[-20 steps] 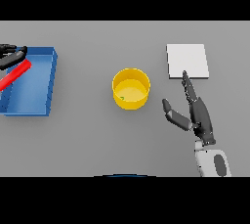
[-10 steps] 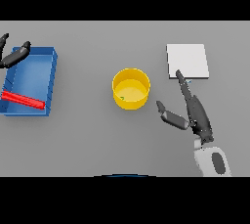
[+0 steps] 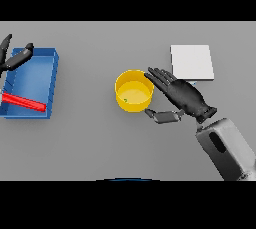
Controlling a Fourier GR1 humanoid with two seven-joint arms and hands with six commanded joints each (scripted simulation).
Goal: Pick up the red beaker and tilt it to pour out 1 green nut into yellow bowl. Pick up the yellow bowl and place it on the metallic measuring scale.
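Observation:
The yellow bowl [image 3: 133,91] stands on the table's middle with a small green nut [image 3: 125,100] inside. My right hand [image 3: 184,97] is open right beside the bowl's right rim, fingers stretched along its far side and thumb near its front; whether they touch is unclear. The red beaker [image 3: 23,102] lies on its side in the blue tray [image 3: 52,80] at the left. My left hand [image 3: 13,58] hovers open over the tray's far left corner, partly cut off by the edge. The metallic scale [image 3: 192,62], a pale square plate, lies behind the right hand.
The blue tray's walls rise at the left of the table. The scale sits about a hand's width behind and to the right of the bowl.
My right hand has swung left and turned, closing in on the bowl's right side. The left hand let go of the red beaker, which now lies in the tray.

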